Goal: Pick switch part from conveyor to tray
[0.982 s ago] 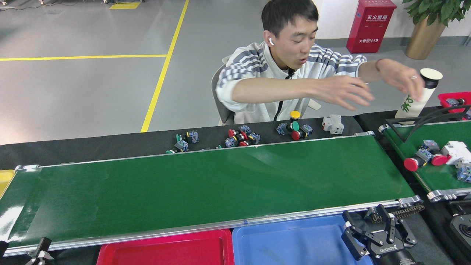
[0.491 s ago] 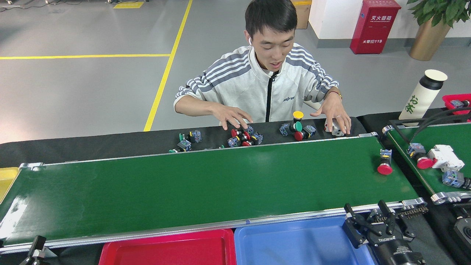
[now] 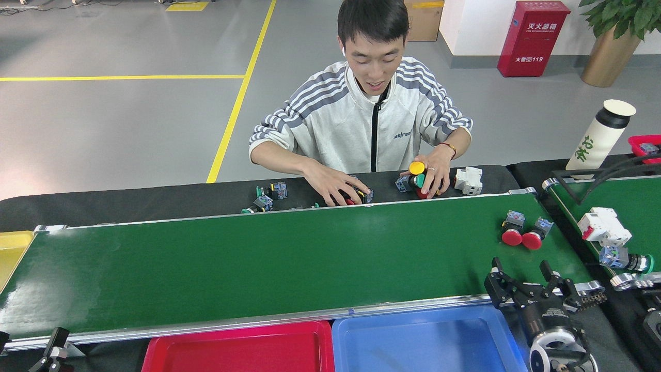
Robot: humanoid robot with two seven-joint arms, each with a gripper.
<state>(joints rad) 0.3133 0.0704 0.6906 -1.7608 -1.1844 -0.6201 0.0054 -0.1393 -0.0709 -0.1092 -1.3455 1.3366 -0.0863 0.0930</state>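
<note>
The conveyor (image 3: 268,263), a long glossy dark-green belt with silver side rails, runs across the whole view. Behind it stretches a black counter (image 3: 129,204), where a person (image 3: 369,116) in a striped grey jacket sits with both hands down on small clusters of push-button switches.

Along the near rail lie two trays side by side: a blue tray (image 3: 428,341) on the right and a red tray (image 3: 237,351) to its left, with a yellow tray (image 3: 10,253) showing at the far left end of the belt. A second, shorter green belt (image 3: 619,199) sits at the right, carrying a white block (image 3: 603,227) and another switch. A white bottle (image 3: 599,137) stands beyond it.

The right claw (image 3: 526,281) hangs over the near rail at the belt's right end, its black fingers spread apart and holding nothing. The left claw (image 3: 51,351) barely shows at the bottom left corner; it is spread.

Two switch parts (image 3: 521,232) with red round caps lie together on the conveyor near its right end, just beyond the right claw and apart from it.
</note>
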